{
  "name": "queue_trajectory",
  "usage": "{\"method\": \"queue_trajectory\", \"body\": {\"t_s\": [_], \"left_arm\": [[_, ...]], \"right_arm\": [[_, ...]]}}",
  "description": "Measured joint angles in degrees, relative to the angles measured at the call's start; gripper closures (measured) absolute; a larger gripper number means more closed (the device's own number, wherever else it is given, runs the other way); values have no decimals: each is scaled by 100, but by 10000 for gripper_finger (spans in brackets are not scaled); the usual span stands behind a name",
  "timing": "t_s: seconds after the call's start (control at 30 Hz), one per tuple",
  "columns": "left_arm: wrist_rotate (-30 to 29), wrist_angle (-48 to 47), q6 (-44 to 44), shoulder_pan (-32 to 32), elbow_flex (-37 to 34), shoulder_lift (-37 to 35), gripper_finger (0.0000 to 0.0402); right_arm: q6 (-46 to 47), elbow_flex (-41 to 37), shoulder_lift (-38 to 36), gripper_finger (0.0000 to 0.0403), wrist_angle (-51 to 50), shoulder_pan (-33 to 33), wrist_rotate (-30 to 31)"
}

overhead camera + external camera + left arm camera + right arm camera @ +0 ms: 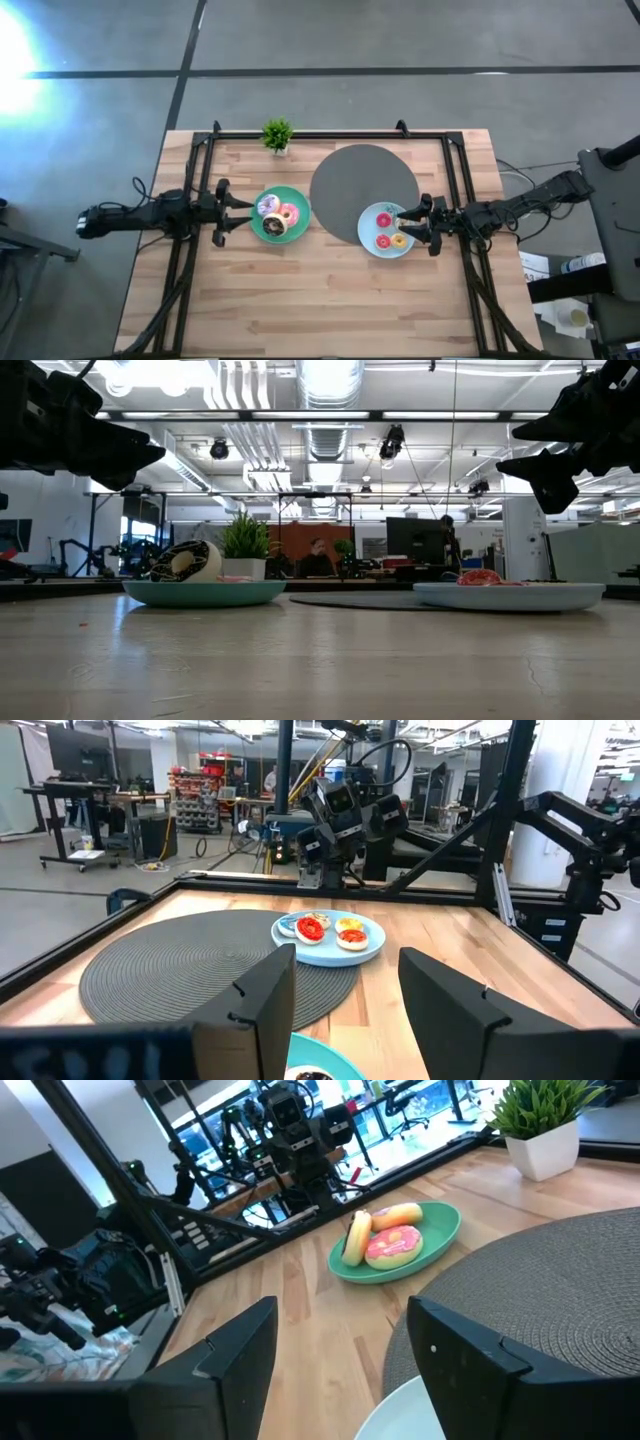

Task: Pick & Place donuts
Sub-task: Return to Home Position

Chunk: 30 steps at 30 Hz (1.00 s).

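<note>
Left gripper (pixel 243 212): fingers spread apart, holding nothing, above the wooden table (pixel 320 300) just left of the teal-green round plate (pixel 297 195). On that plate, crowded together: large pink frosted donut (pixel 289 213), lilac-white frosted donut (pixel 268 205), chocolate brown donut (pixel 273 227). Right of it, flat grey woven disc (pixel 360 180). Pale blue round plate (pixel 372 212) overlaps the disc's lower right edge and carries the small red and yellow donut rings (pixel 383 220). Right gripper (pixel 405 224): fingers apart, empty, over that plate's right rim.
</note>
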Motion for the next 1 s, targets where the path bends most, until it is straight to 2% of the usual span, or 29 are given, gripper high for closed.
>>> {"method": "queue_trajectory", "body": {"t_s": [0.4, 0.47, 0.6, 0.7, 0.77, 1.0], "left_arm": [[-7, -2, 2, 0, 0, 0, 248], [-8, -2, 2, 0, 0, 0, 248], [-11, -4, 2, 0, 0, 0, 248], [-13, -4, 2, 0, 0, 0, 248], [-13, -4, 2, 0, 0, 0, 248], [-13, -4, 2, 0, 0, 0, 248]], "right_arm": [[101, 0, -99, 188, 109, -1, -69], [-33, 0, -247, 188, 274, -81, -574], [-1162, 0, -492, 188, 748, -490, -1986], [-1639, 1, -678, 188, 907, -863, -2663], [-1768, 2, -761, 188, 779, -1063, -2800], [-2131, 0, -1505, 188, -267, -1269, -2699]]}}
